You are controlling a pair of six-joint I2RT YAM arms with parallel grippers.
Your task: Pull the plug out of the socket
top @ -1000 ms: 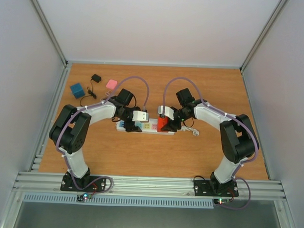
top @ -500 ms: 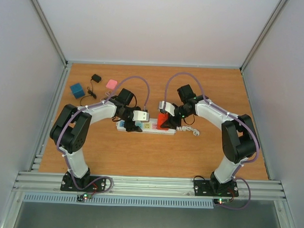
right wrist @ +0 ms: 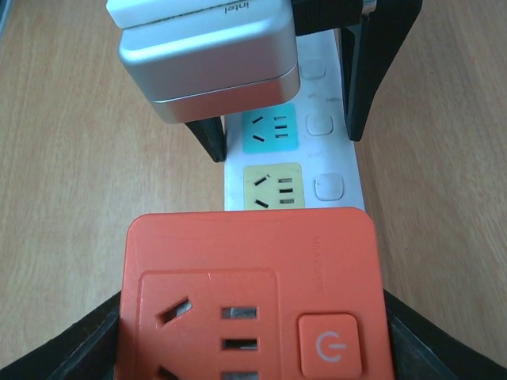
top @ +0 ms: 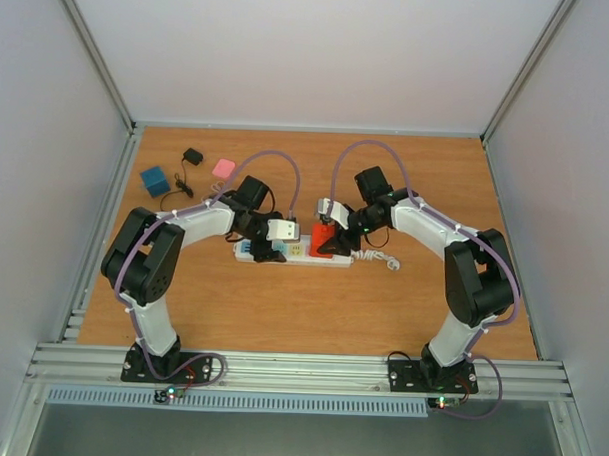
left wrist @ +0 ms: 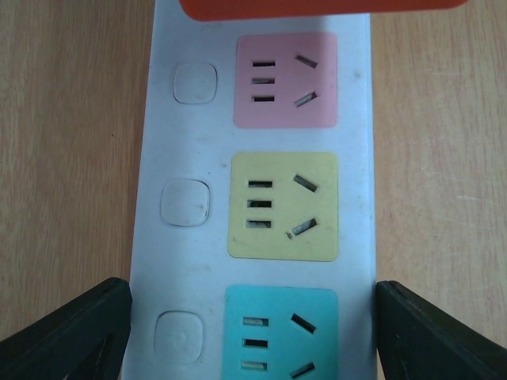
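The socket [top: 302,256], a long white strip with pink, yellow and teal outlet faces, lies mid-table. My left gripper [top: 268,251] is shut across its left end; the black fingers press both long sides of the socket [left wrist: 166,142] by the teal outlet, left gripper [left wrist: 253,340]. The plug [top: 325,239] is an orange cube with its own outlet and power button. My right gripper [top: 330,242] is shut on the plug [right wrist: 245,293], its jaws at the cube's two sides, right gripper [right wrist: 253,340]. The plug's underside is hidden, so I cannot tell whether its prongs are out.
A curly white cord [top: 381,259] trails from the socket's right end. A blue box [top: 154,180], a pink block [top: 224,168] and a small black adapter [top: 193,156] sit at the back left. The left wrist's silver camera housing [right wrist: 210,63] hangs over the strip.
My right gripper has shifted up and slightly back with the orange plug, which now sits tilted over the strip. The left gripper and the strip have not moved.
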